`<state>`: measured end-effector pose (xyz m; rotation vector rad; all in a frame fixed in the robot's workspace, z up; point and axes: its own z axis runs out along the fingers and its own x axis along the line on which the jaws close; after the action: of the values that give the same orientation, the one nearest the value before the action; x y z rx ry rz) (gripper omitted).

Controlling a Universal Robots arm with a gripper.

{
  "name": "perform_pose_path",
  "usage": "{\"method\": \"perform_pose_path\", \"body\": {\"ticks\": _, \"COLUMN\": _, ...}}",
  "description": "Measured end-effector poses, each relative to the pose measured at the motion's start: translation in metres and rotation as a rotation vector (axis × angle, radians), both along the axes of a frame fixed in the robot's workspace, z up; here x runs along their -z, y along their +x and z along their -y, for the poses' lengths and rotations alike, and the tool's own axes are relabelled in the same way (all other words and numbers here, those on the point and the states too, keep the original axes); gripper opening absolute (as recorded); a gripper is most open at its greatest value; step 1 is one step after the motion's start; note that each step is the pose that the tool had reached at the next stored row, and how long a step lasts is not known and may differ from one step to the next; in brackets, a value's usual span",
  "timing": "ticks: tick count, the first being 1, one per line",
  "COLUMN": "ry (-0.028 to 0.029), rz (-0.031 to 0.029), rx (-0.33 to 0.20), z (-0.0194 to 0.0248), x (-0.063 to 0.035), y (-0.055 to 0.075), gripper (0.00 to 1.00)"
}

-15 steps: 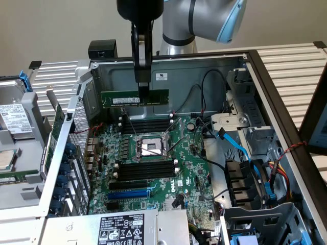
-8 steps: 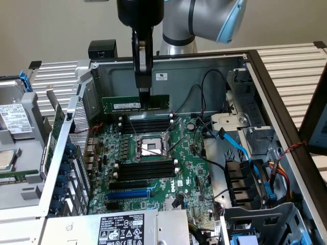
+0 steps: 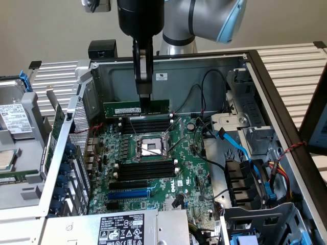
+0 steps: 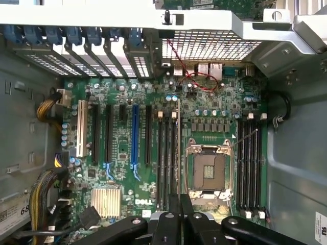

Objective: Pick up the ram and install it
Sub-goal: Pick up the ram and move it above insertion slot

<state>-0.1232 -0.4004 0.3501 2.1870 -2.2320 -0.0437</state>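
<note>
While the hand (image 3: 145,98) is clamped shut on the ram (image 3: 122,108) at upper centre of the exterior view, the stick hangs directly beneath it. Its long axis runs across the frame, parallel to the upper black memory slots (image 3: 145,124) just below on the motherboard (image 3: 153,168).

Green motherboard (image 3: 186,173) lies inside open computer case (image 3: 117,76).

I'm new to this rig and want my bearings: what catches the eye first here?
The green ram stands out first, pinched level in the arm's fingers above the motherboard inside the open case. On the board, the bare silver CPU socket sits between two banks of black memory slots.
</note>
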Motion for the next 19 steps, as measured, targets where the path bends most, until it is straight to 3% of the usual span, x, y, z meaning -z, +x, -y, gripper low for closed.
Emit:
{"method": "perform_pose_path", "body": {"ticks": 7, "ry": 0.0075, "rz": 0.0000, "rx": 0.000, "z": 0.0008, "x": 0.0047, "y": 0.000, "gripper": 0.13}}
{"method": "perform_pose_path", "body": {"ticks": 11, "ry": 0.0140, "rz": 0.0001, "rx": 0.001, "z": 0.0043, "x": 0.0082, "y": 0.000, "gripper": 0.13}}
{"method": "perform_pose_path", "body": {"ticks": 16, "ry": 0.0324, "rz": 0.0001, "rx": 0.005, "z": 0.0095, "x": 0.0125, "y": 0.002, "gripper": 0.13}}
{"method": "perform_pose_path", "body": {"ticks": 19, "ry": 0.0350, "rz": 0.0004, "rx": 0.012, "z": 0.0114, "x": 0.0135, "y": 0.002, "gripper": 0.13}}
